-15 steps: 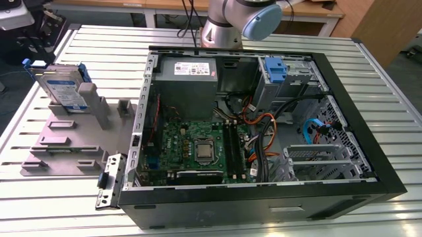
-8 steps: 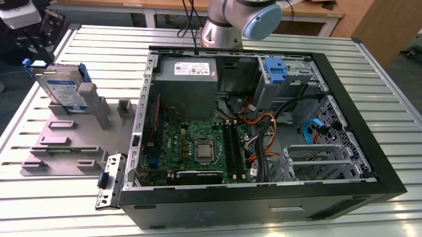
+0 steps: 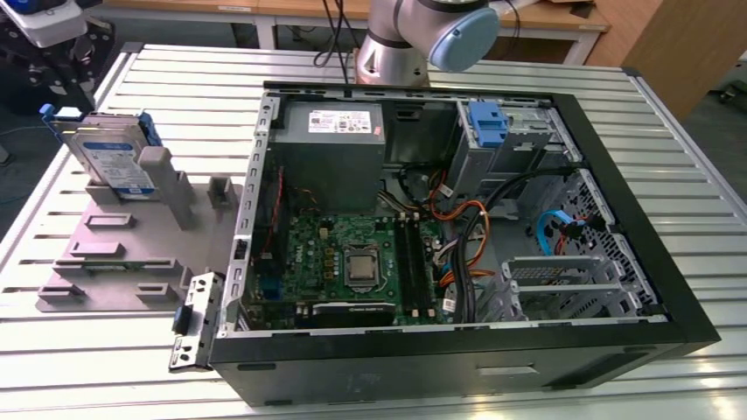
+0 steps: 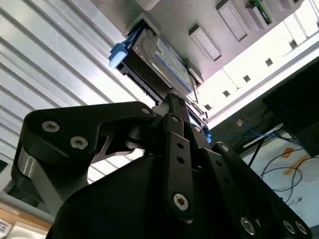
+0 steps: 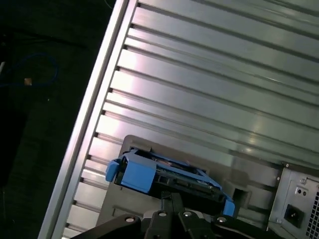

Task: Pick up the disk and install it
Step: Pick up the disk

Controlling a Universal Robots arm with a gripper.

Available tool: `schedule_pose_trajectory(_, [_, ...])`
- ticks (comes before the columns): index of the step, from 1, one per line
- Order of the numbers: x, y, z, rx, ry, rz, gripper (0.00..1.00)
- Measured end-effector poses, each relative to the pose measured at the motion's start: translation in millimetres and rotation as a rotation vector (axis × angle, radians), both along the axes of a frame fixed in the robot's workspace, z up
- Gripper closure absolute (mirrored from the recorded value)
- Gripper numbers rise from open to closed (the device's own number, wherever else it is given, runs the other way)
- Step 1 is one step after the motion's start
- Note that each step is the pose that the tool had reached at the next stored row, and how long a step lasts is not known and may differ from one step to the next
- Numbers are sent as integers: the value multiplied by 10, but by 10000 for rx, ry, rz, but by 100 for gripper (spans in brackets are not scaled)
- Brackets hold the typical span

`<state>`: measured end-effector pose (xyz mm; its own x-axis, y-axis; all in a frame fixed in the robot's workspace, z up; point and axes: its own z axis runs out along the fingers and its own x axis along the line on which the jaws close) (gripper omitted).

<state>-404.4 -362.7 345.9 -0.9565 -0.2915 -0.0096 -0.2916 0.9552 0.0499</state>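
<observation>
Hanging close by the disk (image 3: pixel 111 162) with the claw (image 4: pixel 172 98) pinched narrow, holding nothing. Parked on edge in the grey fixture (image 3: pixel 105 254) on the desk (image 3: pixel 70 350), at the exterior view's left of the computer case (image 3: pixel 408 363).

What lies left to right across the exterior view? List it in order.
disk → power supply → blue carrier → blue cable
</observation>
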Motion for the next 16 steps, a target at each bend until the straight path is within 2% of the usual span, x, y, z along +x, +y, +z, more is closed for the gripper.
schedule_pose_trajectory(16, [0, 0, 0, 0, 0, 2838, 89])
